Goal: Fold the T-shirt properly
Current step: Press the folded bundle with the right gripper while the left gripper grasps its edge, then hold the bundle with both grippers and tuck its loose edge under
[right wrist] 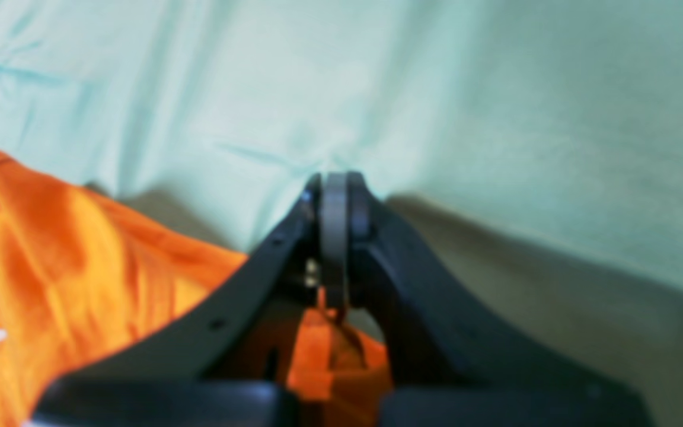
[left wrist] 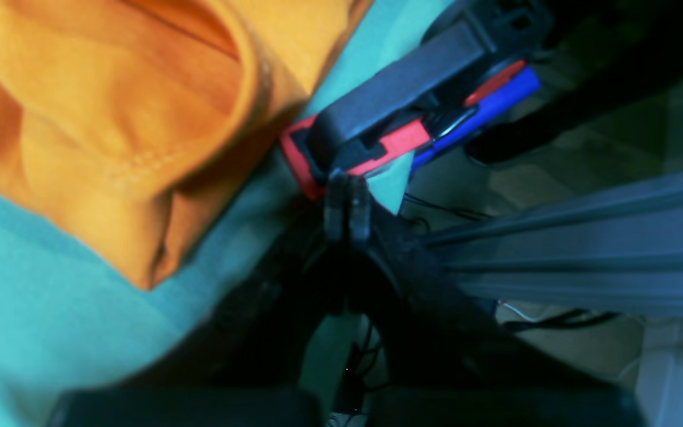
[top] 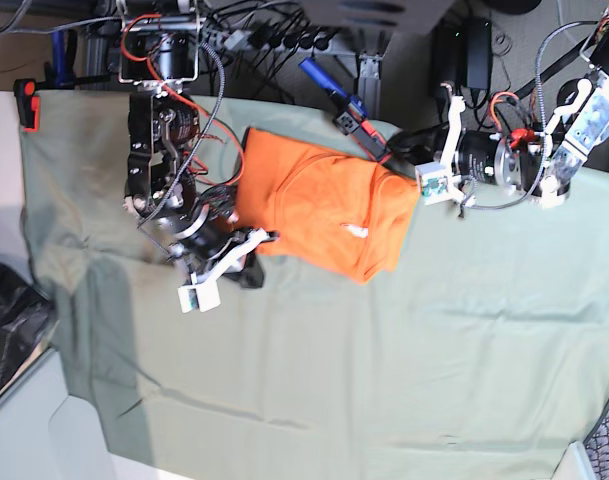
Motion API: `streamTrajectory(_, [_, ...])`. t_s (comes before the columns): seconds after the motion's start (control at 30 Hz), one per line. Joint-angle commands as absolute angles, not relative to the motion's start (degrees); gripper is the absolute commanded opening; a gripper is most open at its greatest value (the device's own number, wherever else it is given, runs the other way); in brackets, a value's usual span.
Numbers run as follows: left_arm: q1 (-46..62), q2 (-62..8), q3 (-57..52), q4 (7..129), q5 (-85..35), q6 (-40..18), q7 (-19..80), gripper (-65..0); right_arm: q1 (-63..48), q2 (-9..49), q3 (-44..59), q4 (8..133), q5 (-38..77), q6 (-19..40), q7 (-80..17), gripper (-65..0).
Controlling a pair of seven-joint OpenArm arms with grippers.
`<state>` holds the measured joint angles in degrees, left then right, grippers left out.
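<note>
- Orange T-shirt [top: 319, 205] bunched on grey-green cloth [top: 384, 360] over the desk.
- Left hand [left wrist: 347, 204] pressed together, empty, beside the shirt.
- Right hand [right wrist: 334, 204] pressed together, empty, by the shirt's edge.

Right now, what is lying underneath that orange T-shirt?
The T-shirt lies on a grey-green table cloth, which shows all around it. Whatever else might sit beneath the shirt, or beneath the cloth itself, is covered and cannot be seen.
</note>
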<state>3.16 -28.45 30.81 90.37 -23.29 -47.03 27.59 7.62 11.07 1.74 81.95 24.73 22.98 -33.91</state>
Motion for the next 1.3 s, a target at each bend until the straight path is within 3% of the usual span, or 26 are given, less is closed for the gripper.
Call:
streamTrajectory(0.0, [0.5,-28.1,30.0,90.3,-20.3,-40.0,27.2,-65.0,8.8,11.4,2.0,83.0,26.1,30.2,-33.0,-65.0])
streamTrajectory(0.3, [-2.4,-28.1,30.0,90.4,-22.5,-40.0,28.5,-65.0,8.7,11.4,2.0,83.0,26.3,30.2,-33.1,-65.0])
streamTrajectory(0.57, [-2.0,-29.5,30.0,97.4,-29.8,-40.0,37.2,-65.0,8.7,11.4,2.0,83.0,26.3,30.2,-33.1,-65.0])
streamTrajectory(1.1, [4.5,-30.7,30.0,104.5,-29.5,-40.0,38.3,-65.0,8.7,11.4,2.0,83.0,25.7,30.2,-33.1,-65.0])
streamTrajectory(1.27, [4.5,-30.6,30.0,103.9,-26.4,-40.0,34.4,-65.0,8.7,11.4,2.0,83.0,25.7,30.2,-33.2,-65.0])
